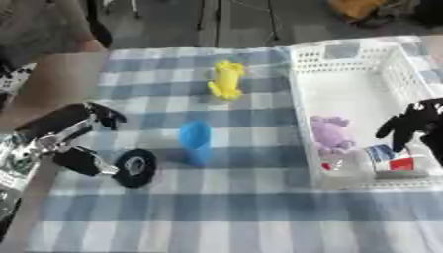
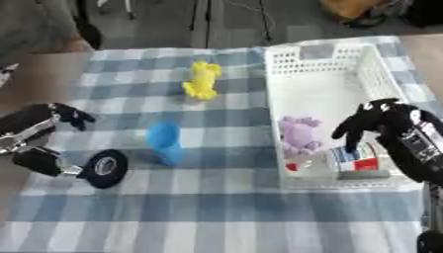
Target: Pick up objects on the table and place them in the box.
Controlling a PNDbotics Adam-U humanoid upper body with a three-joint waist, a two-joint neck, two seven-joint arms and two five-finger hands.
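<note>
Nearest me is the black ring-shaped roll, flat on the checked tablecloth, well left of the white basket and lower than the blue cup. My left hand sits right at that roll: thumb and fingers curl toward it but the hand is open and a little above it, not gripping it. Blue cup stands upright left of the basket, between the roll and the basket's left wall, apart from both. Yellow toy lies further back, near the basket's left wall toward its far end, not touching it. Inside the basket: purple plush toy against the left wall in the near half, and a clear plastic bottle with a blue, white and red label in the near right part, just beside the plush. My right hand hangs over the basket's near right area, well above the bottle, fingers pointing down and relaxed, holding nothing.
</note>
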